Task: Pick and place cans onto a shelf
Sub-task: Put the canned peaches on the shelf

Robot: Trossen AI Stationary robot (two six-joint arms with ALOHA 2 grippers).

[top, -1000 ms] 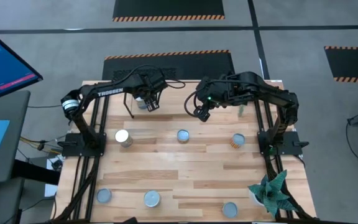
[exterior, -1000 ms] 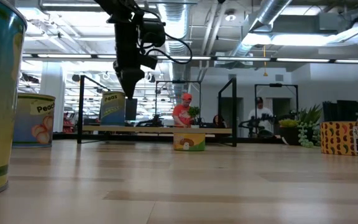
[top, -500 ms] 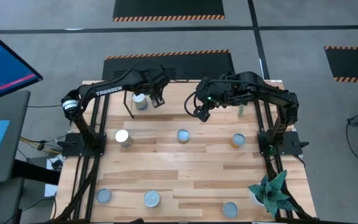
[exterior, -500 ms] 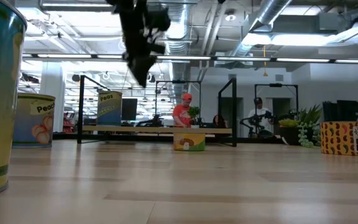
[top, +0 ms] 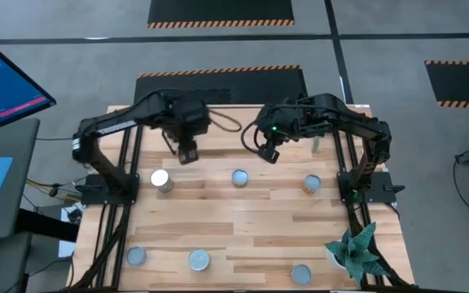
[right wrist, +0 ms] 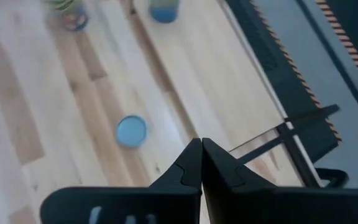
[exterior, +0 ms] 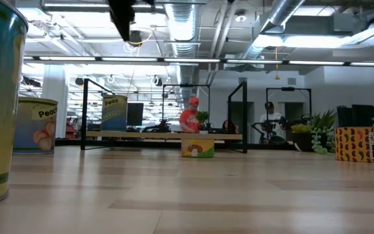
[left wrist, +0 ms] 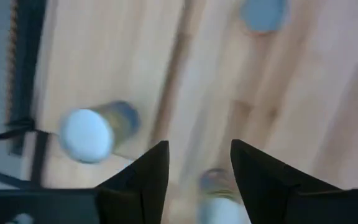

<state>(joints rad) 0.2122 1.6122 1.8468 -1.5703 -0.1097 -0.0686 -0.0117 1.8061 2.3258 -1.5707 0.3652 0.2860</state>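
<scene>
One can with a pale top stands upright on the shelf's wooden board, near its left end; it also shows in the left wrist view. My left gripper is open and empty, high above the table just on the near side of the shelf; the low view shows it at the top. A silver-topped can and a blue-topped can stand on the table nearby. My right gripper is shut and empty above the shelf's right end.
An orange-labelled can stands mid-right, and three more cans stand along the near edge. A potted plant stands at the near right. Black arm-mount frames run along both sides. People are in the room behind.
My left gripper has come away from the can on the shelf, risen, and gone toward the table's near edge. The can stays upright on the shelf board.
</scene>
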